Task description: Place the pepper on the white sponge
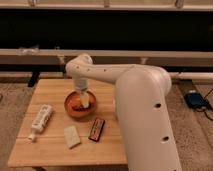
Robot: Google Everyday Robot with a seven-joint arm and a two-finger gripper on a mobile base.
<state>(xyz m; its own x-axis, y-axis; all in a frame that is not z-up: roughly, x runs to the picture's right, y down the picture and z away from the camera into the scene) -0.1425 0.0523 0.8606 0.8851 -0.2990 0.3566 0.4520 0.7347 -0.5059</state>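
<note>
My gripper [84,100] reaches down into an orange-brown bowl [70,108] in the middle of the wooden table [50,90]. A reddish shape inside the bowl next to the gripper may be the pepper [77,106], but I cannot make it out for sure. The white sponge [71,136] lies flat on the table, in front of the bowl and a little to its left, apart from the gripper.
A white tube with print [40,120] lies at the table's left. A dark red-and-black bar [96,128] lies right of the sponge. My large white arm [142,105] covers the table's right side. A blue object [195,100] is on the floor at right.
</note>
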